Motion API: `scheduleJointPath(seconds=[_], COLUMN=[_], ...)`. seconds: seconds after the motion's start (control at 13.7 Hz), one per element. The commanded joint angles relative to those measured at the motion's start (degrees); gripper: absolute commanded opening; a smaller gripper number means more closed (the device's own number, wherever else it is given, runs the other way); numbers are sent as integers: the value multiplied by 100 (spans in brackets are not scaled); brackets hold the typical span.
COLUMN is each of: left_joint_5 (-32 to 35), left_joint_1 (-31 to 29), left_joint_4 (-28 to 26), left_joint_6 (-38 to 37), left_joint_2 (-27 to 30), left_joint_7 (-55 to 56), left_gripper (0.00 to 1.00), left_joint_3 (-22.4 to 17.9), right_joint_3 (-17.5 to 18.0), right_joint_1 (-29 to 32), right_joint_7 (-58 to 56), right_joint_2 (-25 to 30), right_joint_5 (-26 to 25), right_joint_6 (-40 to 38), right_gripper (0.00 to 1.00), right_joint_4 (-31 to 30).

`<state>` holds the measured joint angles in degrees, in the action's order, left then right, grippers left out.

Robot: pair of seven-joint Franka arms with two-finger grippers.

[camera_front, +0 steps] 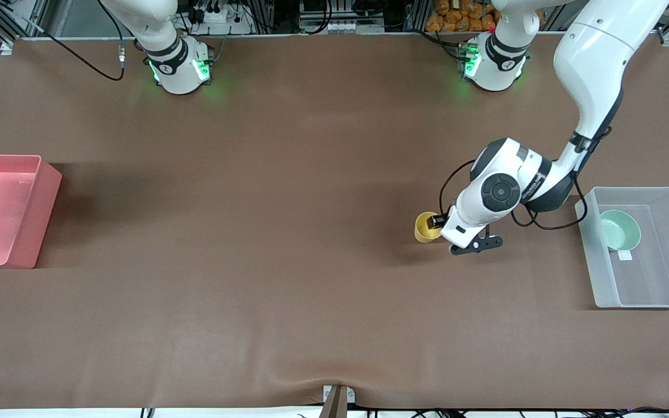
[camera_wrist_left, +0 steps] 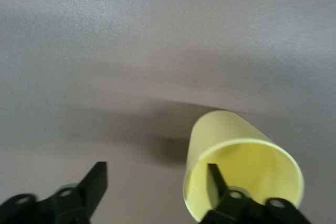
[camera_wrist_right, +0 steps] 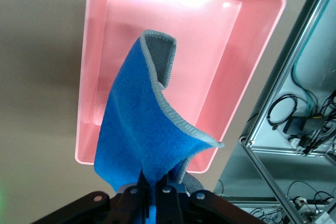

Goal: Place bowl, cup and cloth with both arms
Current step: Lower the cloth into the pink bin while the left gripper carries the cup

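Fingers on our left gripper [camera_wrist_left: 157, 182] straddle the small yellow plastic cup's [camera_front: 425, 226] rim on the counter, not clamped yet. Right gripper [camera_wrist_right: 153, 191] pinches the blue cloth [camera_wrist_right: 142, 129] over the pink bin [camera_wrist_right: 210, 19]. Mint-green bowl [camera_front: 620, 230] already sits in the clear bin [camera_front: 648, 299].

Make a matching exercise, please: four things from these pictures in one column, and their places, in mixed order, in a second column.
Things:
1. bowl
2. cup
3. cloth
4. pink bin

Places:
A. hanging from the right claw, over the pink bin
B. at the right arm's end of the table
C. inside the clear bin
D. on the table, one finger of the left claw inside it

Pairs: 1-C, 2-D, 3-A, 4-B
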<state>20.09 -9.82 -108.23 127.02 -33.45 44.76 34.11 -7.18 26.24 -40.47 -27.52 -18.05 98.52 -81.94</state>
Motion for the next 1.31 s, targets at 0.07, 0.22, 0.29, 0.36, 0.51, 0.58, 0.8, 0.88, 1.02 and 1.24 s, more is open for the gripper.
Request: scheduleJointPath(seconds=[0.07,0.22,0.29,0.36,0.51,0.58,0.8,0.88,1.02,1.24], left_joint_5=[197,197,197,197,197,197,136,118,83,-102], left_joint_1=[15,24,16,-11,-90,-151,-616,-817,-1292,-1925], left_joint_4=[65,117,178,231,389,442,574,636,907,1715], left_joint_6=[77,68,34,-45,-387,-510,-888,-1038,-1555,-2434], left_joint_2=[-74,-57,-48,-5,109,154,416,505,646,682], left_joint_7=[339,594,630,622,578,560,132,-219,-965,-2371], left_gripper=[0,0,0,0,0,0,0,0,0,0], left_joint_3=[8,8,8,8,8,8,43,51,69,34], right_joint_3=[120,137,129,129,138,138,138,138,138,138], right_joint_1=[136,293,329,355,434,461,461,452,452,461], right_joint_7=[-66,-223,-381,-443,-470,-479,-532,-532,-541,-541], right_joint_2=[-218,-437,-551,-622,-780,-859,-1001,-1010,-1114,-1255], right_joint_5=[99,152,292,415,460,547,785,794,934,1031], right_joint_6=[9,18,36,131,168,168,168,168,168,334], right_gripper=[0,0,0,0,0,0,0,0,0,0], right_joint_4=[11,11,11,11,11,2,2,2,-6,-6])
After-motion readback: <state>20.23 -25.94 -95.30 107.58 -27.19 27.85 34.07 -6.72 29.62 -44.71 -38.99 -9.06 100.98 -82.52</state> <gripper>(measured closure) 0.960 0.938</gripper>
